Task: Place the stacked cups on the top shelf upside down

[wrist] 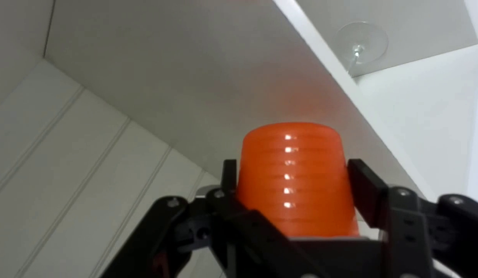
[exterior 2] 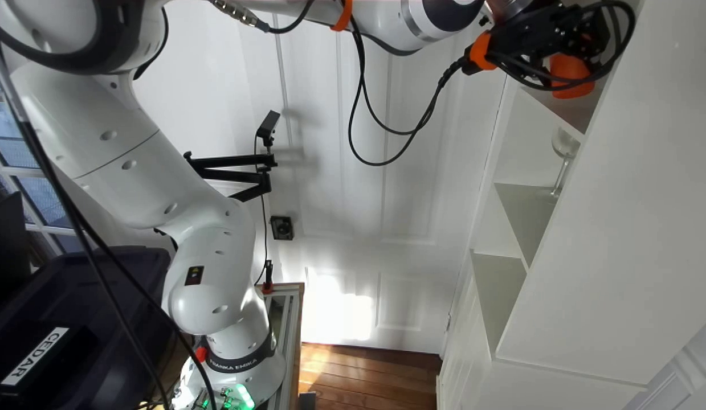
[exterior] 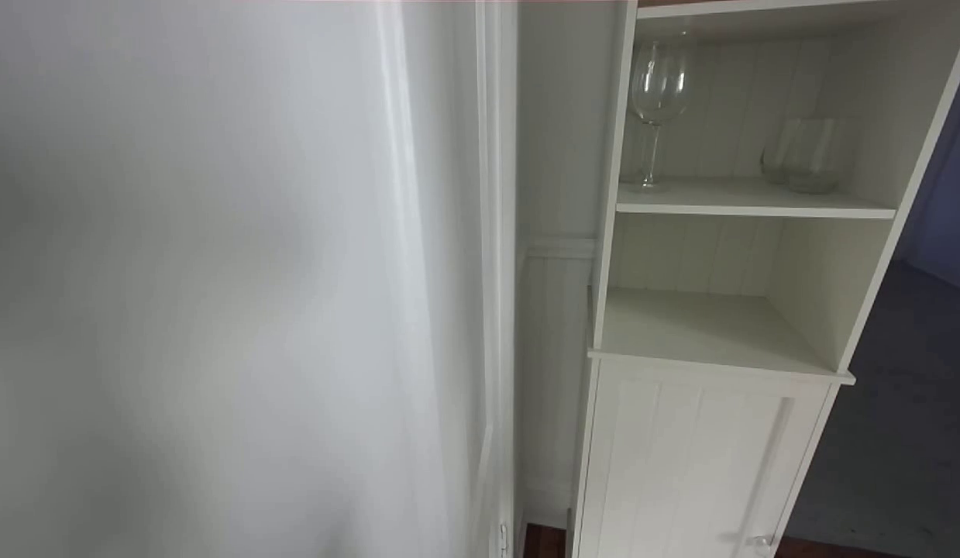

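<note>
Glassware: in an exterior view, a stemmed glass (exterior: 658,112) and a clear tumbler (exterior: 814,155) on the middle shelf (exterior: 751,198), beneath the jaws.
CEDAR: in an exterior view, on a white label (exterior 2: 35,356), well below the jaws.
FRANKA EMIKA: on the arm base (exterior 2: 247,376), also well below.
Arm (exterior 2: 136,154): bent overhead, stretched across to the cabinet (exterior 2: 615,256).
Jaws: in the wrist view, closed partway, clasping the orange stacked cups (wrist: 293,181).
Top shelf (wrist: 208,77): just beyond the jaws; contact unclear.

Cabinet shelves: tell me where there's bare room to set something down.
Middle shelf: bare between the wine glass and the stemless glassware. Lower compartment: bare where visible, up to its back panel. Top shelf: looks bare toward the grooved rear wall; crowded near the front edge, where the tool grips the orange cup.
</note>
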Tool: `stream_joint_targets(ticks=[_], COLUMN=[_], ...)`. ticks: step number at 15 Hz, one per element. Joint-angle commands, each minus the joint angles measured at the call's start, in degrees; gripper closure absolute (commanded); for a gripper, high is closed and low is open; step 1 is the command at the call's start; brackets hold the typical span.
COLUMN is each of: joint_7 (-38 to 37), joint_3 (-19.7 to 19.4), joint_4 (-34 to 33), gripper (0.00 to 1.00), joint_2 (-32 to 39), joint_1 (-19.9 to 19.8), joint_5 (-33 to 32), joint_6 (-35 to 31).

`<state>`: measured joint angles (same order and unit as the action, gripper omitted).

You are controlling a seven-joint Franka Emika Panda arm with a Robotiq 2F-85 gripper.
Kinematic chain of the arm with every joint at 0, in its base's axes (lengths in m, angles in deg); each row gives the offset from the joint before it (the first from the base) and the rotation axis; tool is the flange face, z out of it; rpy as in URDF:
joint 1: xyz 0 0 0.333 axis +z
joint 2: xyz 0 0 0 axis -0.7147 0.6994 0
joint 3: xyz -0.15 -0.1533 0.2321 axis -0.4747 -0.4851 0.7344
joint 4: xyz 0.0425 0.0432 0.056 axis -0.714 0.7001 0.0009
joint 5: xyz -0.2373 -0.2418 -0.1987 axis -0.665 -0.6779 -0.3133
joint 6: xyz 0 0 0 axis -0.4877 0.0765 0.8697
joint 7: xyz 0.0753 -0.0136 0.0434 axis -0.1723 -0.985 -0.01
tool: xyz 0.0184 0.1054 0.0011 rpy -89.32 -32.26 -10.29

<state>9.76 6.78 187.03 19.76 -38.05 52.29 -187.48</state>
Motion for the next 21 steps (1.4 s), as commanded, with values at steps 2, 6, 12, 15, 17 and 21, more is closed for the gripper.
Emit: stream_joint_targets(ticks=[2,6,12,15,17,21], joint_7=[0.8,1.1,-0.2,0.0,0.6,0.7], joint_3=[0.5,1.2,4.5,5.3,5.7,6.4], joint_4=[-0.8,-1.1,-1.3,-1.5,-1.6,-2.5], gripper=[0.29,0.54,0.54,0.54,0.54,0.54], joint_2=[0.0,0.0,-0.3,-0.1,0.2,0.7], joint_1=[-0.1,-0.8,-4.1,-4.8,-4.9,-4.9], joint_5=[-1.4,-3.2,-13.7,-17.3,-19.0,-24.1], joint_6=[1.6,2.4,3.6,5.1,6.7,9.9])
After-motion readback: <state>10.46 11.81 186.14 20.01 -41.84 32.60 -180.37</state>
